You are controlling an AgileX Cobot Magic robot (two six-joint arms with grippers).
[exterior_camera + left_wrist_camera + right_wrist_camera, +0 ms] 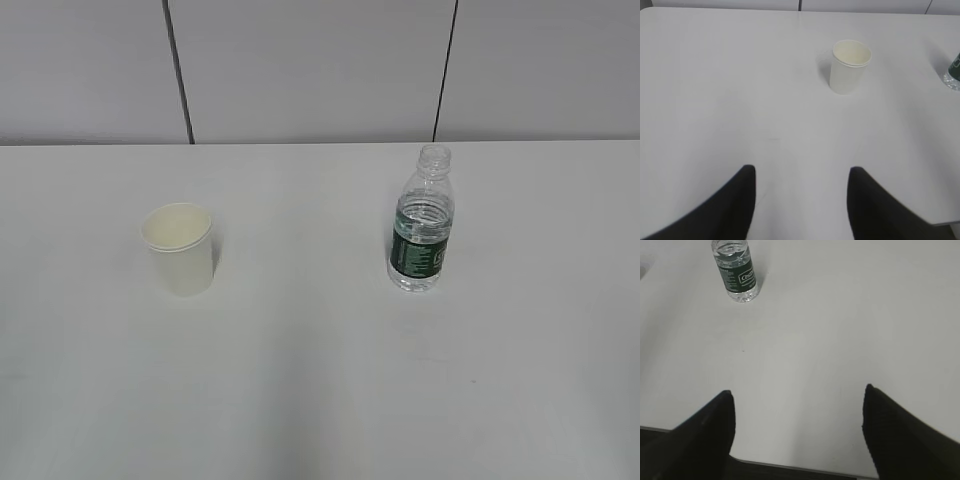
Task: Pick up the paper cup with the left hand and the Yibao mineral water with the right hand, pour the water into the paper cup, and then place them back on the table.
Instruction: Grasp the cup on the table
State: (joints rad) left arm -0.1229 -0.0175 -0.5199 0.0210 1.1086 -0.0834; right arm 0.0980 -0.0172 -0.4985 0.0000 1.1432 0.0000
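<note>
White tabletop (320,380), grey panel wall behind. Paper cup (180,249) upright left, uncapped water bottle (421,222) upright right, well apart. Left gripper (801,200) and right gripper (797,425) both spread apart, empty, short of cup and bottle.

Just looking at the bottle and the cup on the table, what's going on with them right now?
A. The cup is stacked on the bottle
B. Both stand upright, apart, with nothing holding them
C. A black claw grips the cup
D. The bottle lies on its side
B: the paper cup and the uncapped mineral water bottle stand upright and apart on the white table, and both wrist views show open tools short of them.
</note>
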